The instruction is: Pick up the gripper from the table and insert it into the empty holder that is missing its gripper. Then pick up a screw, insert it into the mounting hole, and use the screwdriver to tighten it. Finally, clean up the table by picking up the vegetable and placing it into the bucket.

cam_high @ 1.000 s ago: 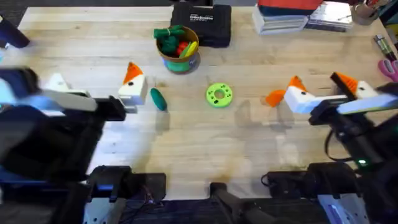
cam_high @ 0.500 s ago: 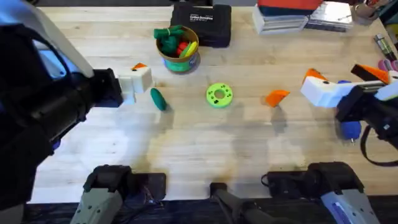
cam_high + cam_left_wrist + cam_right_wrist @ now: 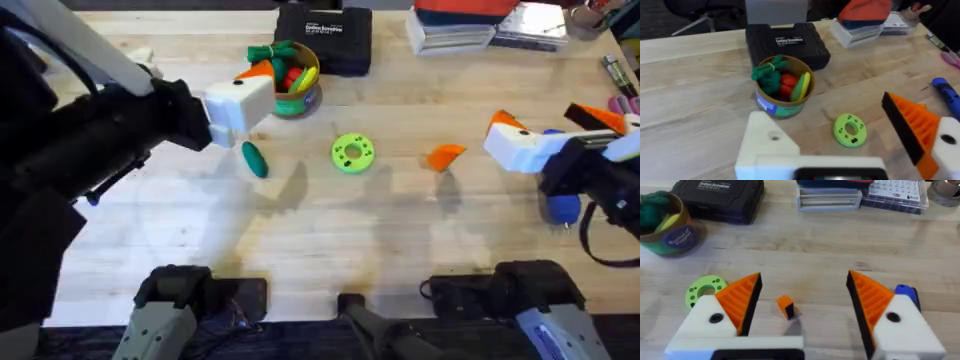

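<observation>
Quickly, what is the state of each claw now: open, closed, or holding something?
Left claw: open, holding nothing; one white holder has no orange pad.
Right claw: open, holding nothing.

Counted: one loose orange gripper (image 3: 444, 156), one green vegetable (image 3: 254, 159), one bucket (image 3: 290, 80), one green disc (image 3: 352, 153), one black case (image 3: 323, 37), one blue screwdriver (image 3: 561, 205).

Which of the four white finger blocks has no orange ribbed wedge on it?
The left arm's bare white plastic block; its partner and both right-arm blocks carry wedges.
</observation>
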`<state>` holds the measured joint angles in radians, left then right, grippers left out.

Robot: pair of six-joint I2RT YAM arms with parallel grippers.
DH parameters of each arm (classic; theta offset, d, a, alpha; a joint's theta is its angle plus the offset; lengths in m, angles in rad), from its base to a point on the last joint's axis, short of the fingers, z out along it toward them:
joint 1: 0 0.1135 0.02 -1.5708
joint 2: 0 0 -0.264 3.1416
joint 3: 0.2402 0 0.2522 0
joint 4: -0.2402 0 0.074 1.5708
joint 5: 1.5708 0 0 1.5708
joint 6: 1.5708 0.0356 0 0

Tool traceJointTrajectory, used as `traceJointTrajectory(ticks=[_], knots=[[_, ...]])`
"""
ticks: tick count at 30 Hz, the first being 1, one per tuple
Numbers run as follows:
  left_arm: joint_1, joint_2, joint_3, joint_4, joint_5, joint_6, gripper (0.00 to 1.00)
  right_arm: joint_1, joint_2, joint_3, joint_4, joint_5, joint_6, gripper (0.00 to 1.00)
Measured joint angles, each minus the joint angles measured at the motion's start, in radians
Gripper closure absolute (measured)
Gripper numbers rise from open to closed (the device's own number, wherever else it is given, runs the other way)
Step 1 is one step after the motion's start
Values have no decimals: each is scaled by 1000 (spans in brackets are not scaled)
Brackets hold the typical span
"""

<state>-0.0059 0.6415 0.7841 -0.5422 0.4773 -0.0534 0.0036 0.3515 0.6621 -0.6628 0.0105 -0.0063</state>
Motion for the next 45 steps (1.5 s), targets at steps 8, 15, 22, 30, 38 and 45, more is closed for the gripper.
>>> traceJointTrajectory(ticks=[8, 15, 22, 30, 38, 45], knots=[[-1, 0, 0, -46, 82, 4, 15, 0, 0, 0, 0, 0, 0, 8], [-85, -48, -161, 203, 153, 215, 15, 0, 0, 0, 0, 0, 0, 8], [-281, -374, -668, 709, 169, 283, 15, 0, 0, 0, 0, 0, 0, 8], [-441, -611, -778, 554, 97, 290, 16, 0, 0, 0, 0, 0, 0, 8], [-542, -637, -777, 489, 52, 204, 16, 0, 0, 0, 0, 0, 0, 8], [-546, -637, -777, 489, 50, 156, 15, 0, 0, 0, 0, 0, 0, 8]])
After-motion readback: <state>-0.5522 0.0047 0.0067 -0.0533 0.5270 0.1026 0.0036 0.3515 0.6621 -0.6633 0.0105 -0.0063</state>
